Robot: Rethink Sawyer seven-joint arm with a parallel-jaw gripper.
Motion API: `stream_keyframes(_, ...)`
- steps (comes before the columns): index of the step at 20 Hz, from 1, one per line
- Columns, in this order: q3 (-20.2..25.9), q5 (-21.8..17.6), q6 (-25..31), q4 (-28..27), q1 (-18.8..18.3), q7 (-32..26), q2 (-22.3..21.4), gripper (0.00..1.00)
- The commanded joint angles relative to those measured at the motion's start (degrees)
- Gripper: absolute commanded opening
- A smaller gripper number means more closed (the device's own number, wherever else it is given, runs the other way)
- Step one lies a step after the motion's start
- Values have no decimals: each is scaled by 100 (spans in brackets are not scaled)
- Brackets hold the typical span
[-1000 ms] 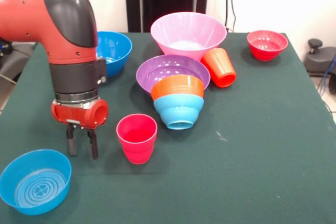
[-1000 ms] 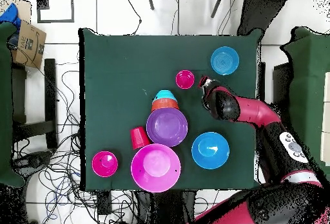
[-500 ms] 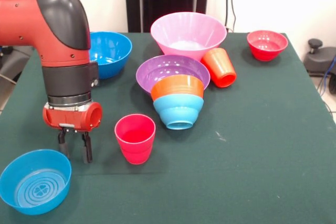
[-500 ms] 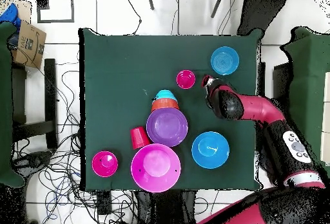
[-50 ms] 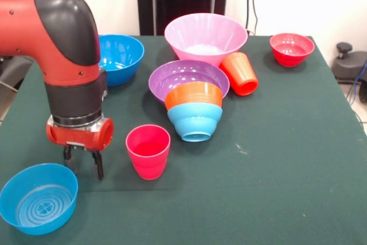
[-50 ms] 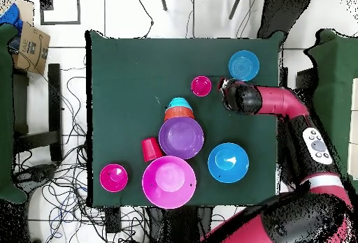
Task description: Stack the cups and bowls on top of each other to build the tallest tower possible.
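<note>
Gripper (image 5: 84, 164) hides table (image 5: 287, 142) beside pinkish-red cup (image 5: 148, 151)

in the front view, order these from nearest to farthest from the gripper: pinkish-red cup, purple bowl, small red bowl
1. The pinkish-red cup, upright just to the picture's right of the gripper.
2. The purple bowl, farther back, with the orange bowl leaning at its front.
3. The small red bowl, at the far right corner.

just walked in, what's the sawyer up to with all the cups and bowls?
Nothing is held. The gripper hangs open just above the table, between the small blue bowl and the upright pinkish-red cup. The only stack is the orange bowl nested with the light-blue bowl, tipped against the purple bowl. The orange-red cup lies against the pink bowl.
</note>
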Motion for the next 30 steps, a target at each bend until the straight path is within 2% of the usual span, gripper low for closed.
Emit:
stream_keyframes(1, -343, -692, 1040, -1382, 310, -1778, 306, 100)
stream_keyframes(11, -497, -882, 1908, -1279, 560, -2138, -54, 100)
stream_keyframes(15, -478, -828, 2350, -1401, 612, -2480, -102, 100)
stream_keyframes(20, -586, -735, 2688, -1278, 682, -2444, -254, 100)
stream_keyframes(30, -516, -596, 3470, -1399, 700, -2753, -501, 100)
